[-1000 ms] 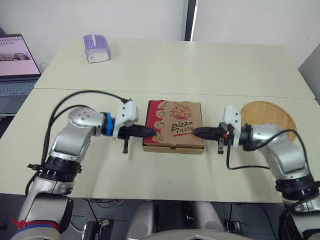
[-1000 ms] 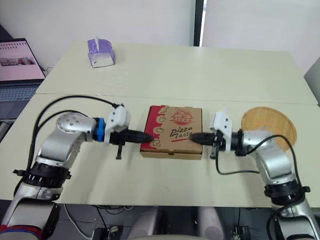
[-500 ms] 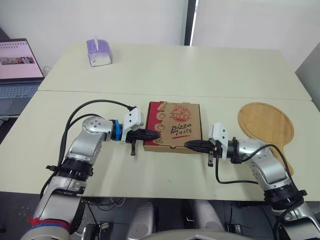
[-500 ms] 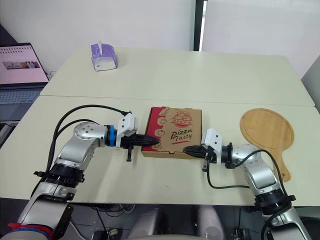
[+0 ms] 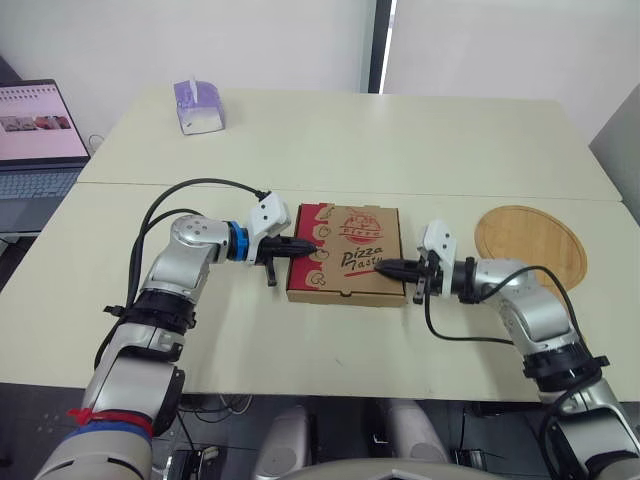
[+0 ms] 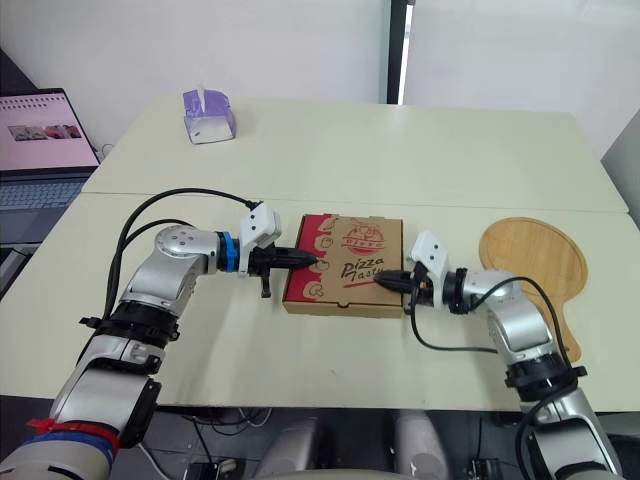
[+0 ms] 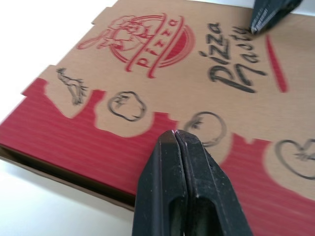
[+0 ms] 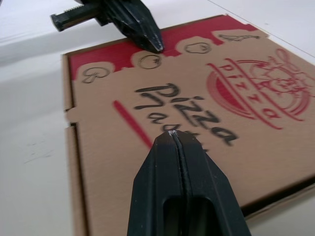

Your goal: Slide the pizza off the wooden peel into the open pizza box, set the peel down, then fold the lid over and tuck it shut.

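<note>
brown-and-red cardboard pizza box closed | black left gripper at its 9 o'clock, black right gripper at 3 o'clock, both pinched together, empty | risk: uneven press skids it, edge springs untucked

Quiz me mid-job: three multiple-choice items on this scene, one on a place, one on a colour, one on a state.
1. The wooden peel lies:
A) atop the pizza box
B) on the table, right of the box
C) on the floor
2. The tissue box is:
A) purple
B) green
C) yellow
3. The pizza box's lid is:
A) upright
B) missing
C) folded down

Answers:
1. B, the peel rests flat on the table beside the right arm.
2. A, its sides show purple.
3. C, the printed top faces up, with the shut left gripper and the shut right gripper at its edges.
</note>
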